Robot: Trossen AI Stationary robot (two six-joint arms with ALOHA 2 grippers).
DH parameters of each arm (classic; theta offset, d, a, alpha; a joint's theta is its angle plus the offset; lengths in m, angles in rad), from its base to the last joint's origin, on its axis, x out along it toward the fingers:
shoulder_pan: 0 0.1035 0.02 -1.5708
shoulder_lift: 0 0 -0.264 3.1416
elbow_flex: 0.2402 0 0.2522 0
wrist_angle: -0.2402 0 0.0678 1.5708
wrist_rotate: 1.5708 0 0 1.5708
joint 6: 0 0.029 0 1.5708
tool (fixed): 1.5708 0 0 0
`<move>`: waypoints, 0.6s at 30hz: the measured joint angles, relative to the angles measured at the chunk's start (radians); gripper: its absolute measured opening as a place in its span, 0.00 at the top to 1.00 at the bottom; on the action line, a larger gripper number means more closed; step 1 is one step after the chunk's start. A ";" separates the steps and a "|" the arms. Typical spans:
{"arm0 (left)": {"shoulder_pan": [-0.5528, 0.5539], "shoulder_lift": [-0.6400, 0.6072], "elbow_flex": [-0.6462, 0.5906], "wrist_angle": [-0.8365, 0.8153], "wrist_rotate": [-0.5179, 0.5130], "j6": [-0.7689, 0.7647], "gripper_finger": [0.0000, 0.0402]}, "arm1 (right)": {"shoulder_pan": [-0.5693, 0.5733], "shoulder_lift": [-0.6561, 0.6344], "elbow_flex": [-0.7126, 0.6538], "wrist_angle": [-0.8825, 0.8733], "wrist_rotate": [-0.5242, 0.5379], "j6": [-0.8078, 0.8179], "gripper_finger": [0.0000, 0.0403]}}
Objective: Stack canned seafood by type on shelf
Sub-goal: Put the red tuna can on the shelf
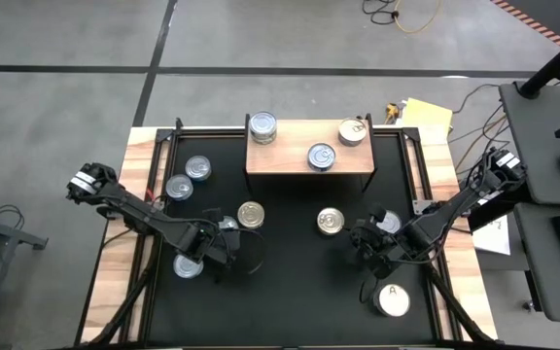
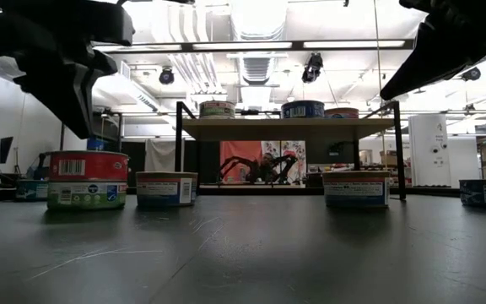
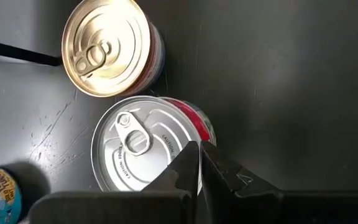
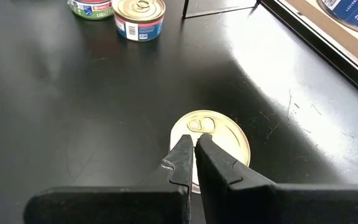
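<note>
Hovering clenched and empty, the left gripper (image 3: 199,155) sits over a silver-topped can (image 3: 143,151). Beneath the clenched right gripper (image 4: 193,147) lies a gold-topped can (image 4: 219,137).

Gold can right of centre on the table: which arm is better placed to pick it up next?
Probably the right. Its shut end effector hovers right over that gold can, while the left end effector, also shut, sits over a silver can on the far side.
</note>
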State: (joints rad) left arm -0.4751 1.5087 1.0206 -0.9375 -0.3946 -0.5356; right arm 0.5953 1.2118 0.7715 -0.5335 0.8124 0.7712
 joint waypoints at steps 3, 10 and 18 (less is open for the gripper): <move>0.000 -0.001 -0.001 -0.004 0.022 -0.004 1.00 | 0.000 0.000 0.000 0.000 0.000 0.000 0.98; -0.002 0.000 -0.002 -0.003 0.016 -0.055 0.99 | 0.000 0.000 -0.002 0.000 0.000 0.001 0.98; -0.003 0.018 -0.019 0.006 0.039 -0.076 0.83 | 0.000 0.000 -0.006 0.001 0.000 0.015 0.98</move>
State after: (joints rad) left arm -0.4778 1.5265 1.0020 -0.9319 -0.3557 -0.6115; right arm 0.5953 1.2118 0.7654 -0.5324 0.8120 0.7860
